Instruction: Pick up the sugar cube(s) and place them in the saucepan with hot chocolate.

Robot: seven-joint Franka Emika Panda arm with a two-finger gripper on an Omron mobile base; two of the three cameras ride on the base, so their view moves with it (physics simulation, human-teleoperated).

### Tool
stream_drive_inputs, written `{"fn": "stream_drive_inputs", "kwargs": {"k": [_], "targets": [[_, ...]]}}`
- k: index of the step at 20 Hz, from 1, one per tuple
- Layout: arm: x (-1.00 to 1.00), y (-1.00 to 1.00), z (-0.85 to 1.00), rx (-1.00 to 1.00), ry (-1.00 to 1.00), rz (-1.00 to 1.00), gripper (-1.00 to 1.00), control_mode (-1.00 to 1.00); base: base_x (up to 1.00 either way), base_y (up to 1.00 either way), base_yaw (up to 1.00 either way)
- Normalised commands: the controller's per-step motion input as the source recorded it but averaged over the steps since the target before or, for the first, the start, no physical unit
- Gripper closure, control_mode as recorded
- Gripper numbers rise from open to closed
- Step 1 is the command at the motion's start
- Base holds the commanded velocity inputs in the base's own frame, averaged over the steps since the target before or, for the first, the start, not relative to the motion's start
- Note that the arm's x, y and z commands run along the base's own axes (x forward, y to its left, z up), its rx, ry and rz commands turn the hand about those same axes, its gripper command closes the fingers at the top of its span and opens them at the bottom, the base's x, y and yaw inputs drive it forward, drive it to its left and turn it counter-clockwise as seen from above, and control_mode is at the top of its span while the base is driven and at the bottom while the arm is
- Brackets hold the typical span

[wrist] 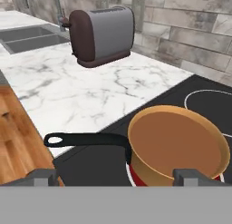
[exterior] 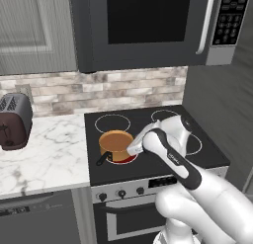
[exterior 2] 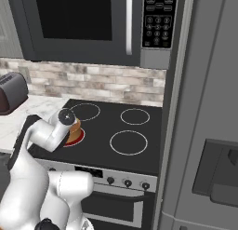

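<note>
Over the stove, fingers spread wide and empty.

I see the stove (exterior: 148, 139) under my gripper (wrist: 118, 175), the toaster (wrist: 102, 35) well beyond the fingers, and the saucepan (wrist: 176, 146) just ahead of them, handle toward the counter. I can't spot the sugar cubes; I judge them light, hard, crumbly, so I'd pinch flat opposite faces gently.

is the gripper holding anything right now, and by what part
Nothing is held. In the hand view the gripper is open, its fingertips wide apart with nothing between them, above the near rim of the saucepan.
</note>
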Motion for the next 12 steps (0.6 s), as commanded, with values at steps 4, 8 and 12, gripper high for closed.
{"fn": "stream_drive_inputs", "kwargs": {"k": [4,8,12], "targets": [[-0.1,0.0,0.0,0.0,0.01,-0.06,-1.0,-1.0,0.0,0.0,0.0],[-0.13,0.0,0.05,0.02,0.08,-0.09,-1.0,-1.0,0.0,0.0,0.0],[-0.22,-0.08,0.08,0.06,0.08,-0.13,-1.0,-1.0,0.0,0.0,0.0]]}}
